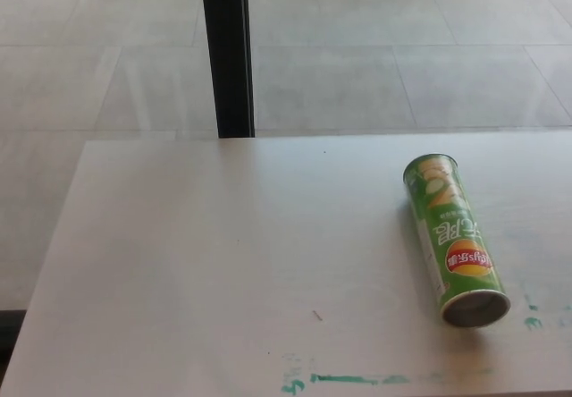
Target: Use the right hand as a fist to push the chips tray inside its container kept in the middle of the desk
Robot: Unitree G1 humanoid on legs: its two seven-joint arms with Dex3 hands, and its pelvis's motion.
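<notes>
Chips can lying alone on the desk; neither robot hand in the head view.

No hand shows, so finger spread and contact cannot be told, and places are given by the desk instead. The chips container (453,239) is a green cylinder lying on its side on the right part of the desk (223,254), its long axis running from the far edge toward the near one and tilted slightly right. Its near end is a round, dark grey disc with a thin pale rim; whether the tray sits flush there cannot be told. The glossy wall carries white lettering and a red-and-yellow logo. The desk top is pale, matte, faintly grained, with green paint smears (357,379) along the near edge and beside the can's near end. A black post (227,53) stands beyond the desk on grey tiled floor (402,57).
</notes>
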